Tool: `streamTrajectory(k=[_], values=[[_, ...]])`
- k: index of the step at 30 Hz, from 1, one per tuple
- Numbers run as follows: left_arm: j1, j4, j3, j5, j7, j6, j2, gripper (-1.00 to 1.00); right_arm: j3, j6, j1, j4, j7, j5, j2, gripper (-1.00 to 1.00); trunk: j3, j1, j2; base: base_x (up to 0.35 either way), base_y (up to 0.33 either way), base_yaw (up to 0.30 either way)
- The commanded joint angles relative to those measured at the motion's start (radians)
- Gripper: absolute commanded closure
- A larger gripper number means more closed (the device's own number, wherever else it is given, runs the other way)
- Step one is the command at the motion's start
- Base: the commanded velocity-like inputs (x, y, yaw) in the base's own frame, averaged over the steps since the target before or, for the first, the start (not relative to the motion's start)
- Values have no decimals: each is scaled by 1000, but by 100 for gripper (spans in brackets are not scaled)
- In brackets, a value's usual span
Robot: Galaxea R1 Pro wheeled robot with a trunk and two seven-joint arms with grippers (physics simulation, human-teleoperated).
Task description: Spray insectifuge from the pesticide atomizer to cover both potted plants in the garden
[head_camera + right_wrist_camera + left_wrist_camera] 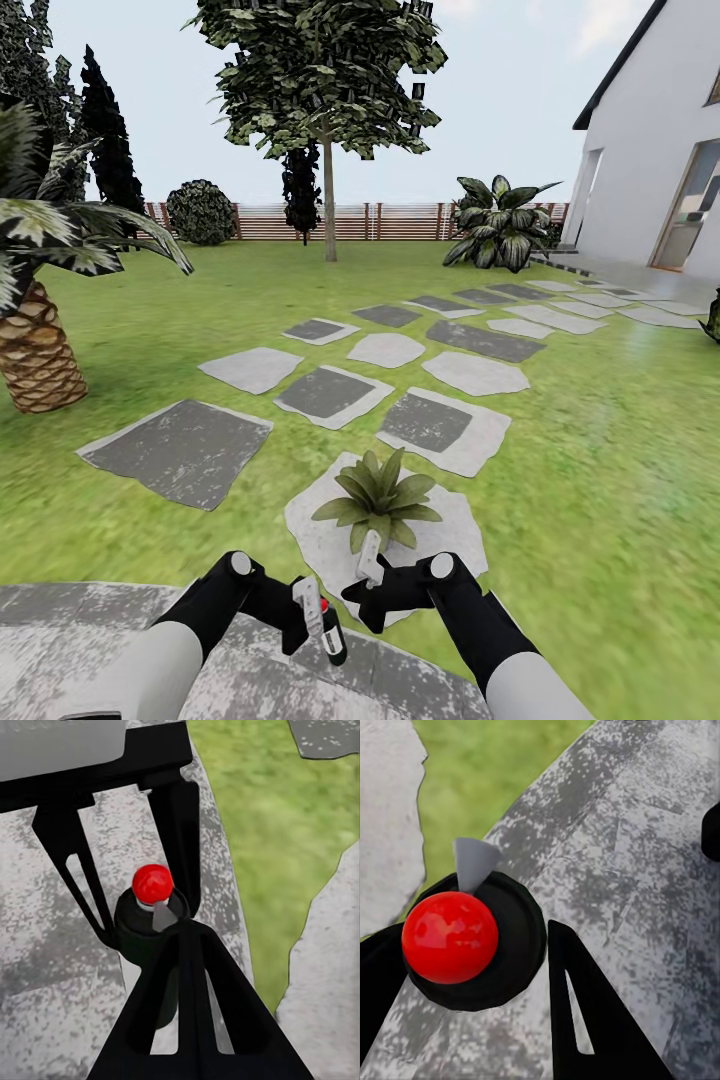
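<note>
Pesticide atomizer [330, 625], dark bottle w/ red cap, sits between the fingers of left end effector [312, 612], closed on it, over grey patio [80, 640] edge. Right end effector [368, 572] just beside; it's closed. One potted plant [378, 497] directly ahead on pale slab [450, 535], nothing between. Palm trunk [35, 350] far left, stepping stones [325, 392] & open lawn [600, 480] beyond, fence [400, 222] at back.

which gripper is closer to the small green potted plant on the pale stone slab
Right. The right gripper sits just below the small speckled green potted plant, nearly at its leaves. The left gripper, holding the dark red-topped spray bottle, is lower and further left.
</note>
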State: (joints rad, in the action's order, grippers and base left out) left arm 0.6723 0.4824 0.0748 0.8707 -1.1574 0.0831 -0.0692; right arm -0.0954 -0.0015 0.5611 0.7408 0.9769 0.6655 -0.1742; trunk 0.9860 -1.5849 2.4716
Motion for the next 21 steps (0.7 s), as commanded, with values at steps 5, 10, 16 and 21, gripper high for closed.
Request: streamTrajectory(k=[5, 10, 16, 21], values=[[1, 1, 8, 10, -3, 9, -20, 100, 0, 0, 0, 2, 3, 6, 0, 100, 1, 0, 0, 0, 0, 0], [1, 1, 8, 10, 3, 8, -34, 100, 1, 0, 0, 2, 3, 6, 0, 100, 1, 0, 0, 0, 0, 0], [1, 1, 7, 10, 5, 7, -37, 100, 0, 0, 0, 2, 3, 6, 0, 100, 1, 0, 0, 0, 0, 0], [1, 1, 7, 4, 5, 7, -37, 100, 1, 0, 0, 2, 3, 6, 0, 100, 1, 0, 0, 0, 0, 0]])
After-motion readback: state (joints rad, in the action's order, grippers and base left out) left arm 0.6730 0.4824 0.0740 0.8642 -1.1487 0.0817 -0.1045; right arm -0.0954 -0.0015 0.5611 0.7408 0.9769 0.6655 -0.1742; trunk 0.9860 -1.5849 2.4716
